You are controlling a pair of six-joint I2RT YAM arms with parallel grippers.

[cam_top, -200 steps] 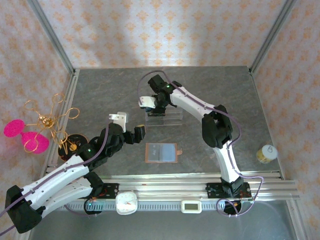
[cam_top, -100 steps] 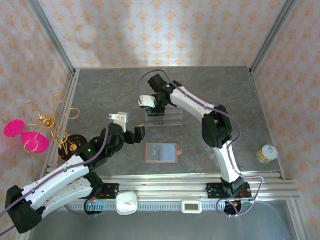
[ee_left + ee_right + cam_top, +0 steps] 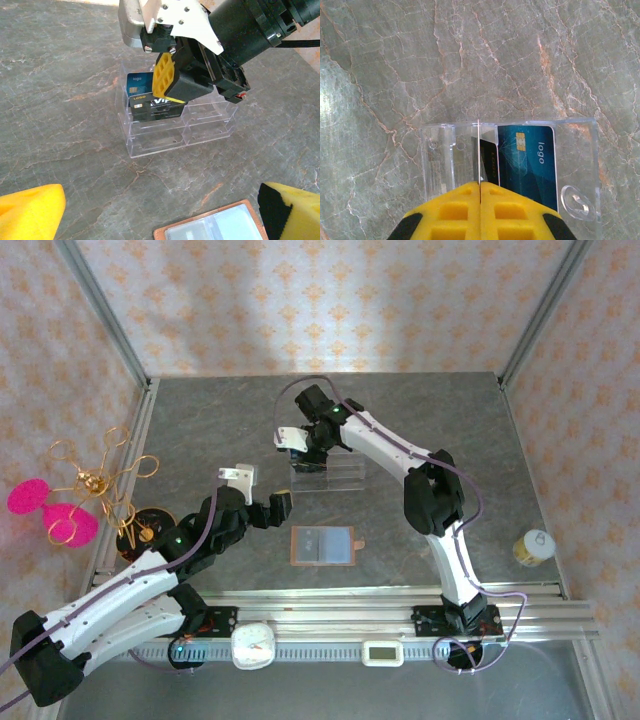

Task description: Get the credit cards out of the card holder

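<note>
Right wrist: right gripper (image 3: 480,192) closed over clear rack (image 3: 545,121); pinch on dark card (image 3: 489,160) unclear.
Left gripper (image 3: 260,492) open, left of card holder (image 3: 323,545). Blue card (image 3: 530,160) racked too. Cards likely light, stiff, slick: grab the top edge.

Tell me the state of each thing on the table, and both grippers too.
clear rack, upright
bright blue card, standing in the clear rack's back row
dark card, standing in the row in front of it, below the right gripper
card holder, open, lying flat
left gripper, open, empty
right gripper, shut, over the clear rack
</note>
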